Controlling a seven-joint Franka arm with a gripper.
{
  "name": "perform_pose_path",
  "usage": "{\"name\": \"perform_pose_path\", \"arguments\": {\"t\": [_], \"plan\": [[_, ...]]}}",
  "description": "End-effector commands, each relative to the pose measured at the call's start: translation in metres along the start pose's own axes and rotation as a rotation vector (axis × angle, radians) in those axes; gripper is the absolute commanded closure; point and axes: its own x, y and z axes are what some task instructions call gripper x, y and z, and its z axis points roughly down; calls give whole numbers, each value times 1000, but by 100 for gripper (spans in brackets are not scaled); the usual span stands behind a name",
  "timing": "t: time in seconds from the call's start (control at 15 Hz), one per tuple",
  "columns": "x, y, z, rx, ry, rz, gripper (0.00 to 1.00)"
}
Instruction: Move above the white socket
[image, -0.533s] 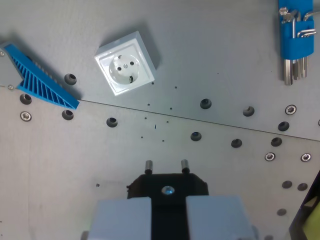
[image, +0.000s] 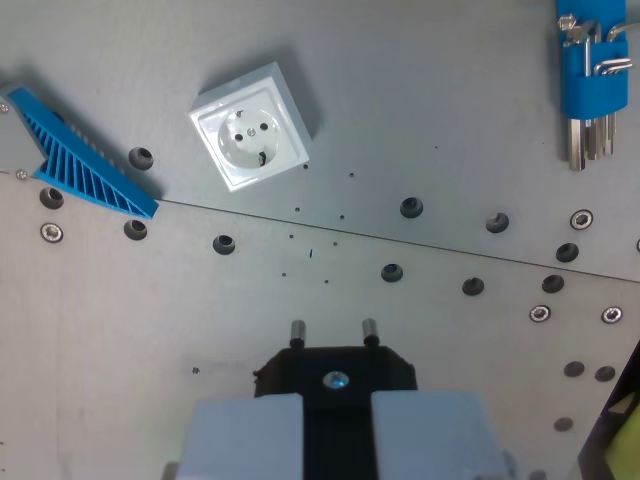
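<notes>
The white socket (image: 252, 127) lies flat on the grey metal plate in the upper left of the wrist view, turned at an angle, its round face with two holes facing up. My gripper (image: 336, 420) is at the bottom centre, below and to the right of the socket and well apart from it. Its two pale fingers (image: 245, 435) are shut on a black plug (image: 336, 372), whose two metal pins (image: 333, 331) point towards the top of the view.
A blue ribbed wedge (image: 78, 157) lies at the left edge. A blue holder with metal hex keys (image: 592, 75) lies at the top right. The plate (image: 450, 120) has a seam running across it and several holes and screws. A yellow object (image: 625, 445) shows at the bottom right corner.
</notes>
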Motion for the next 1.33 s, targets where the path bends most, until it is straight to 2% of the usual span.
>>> {"name": "perform_pose_path", "arguments": {"t": [0.07,0.67,1.0,1.33], "plan": [[0,0,2,0,1,-16,100],[-3,-4,20,-8,42,-78,100],[-6,-8,39,-14,69,-121,100],[-7,-13,62,-14,58,-175,100]]}}
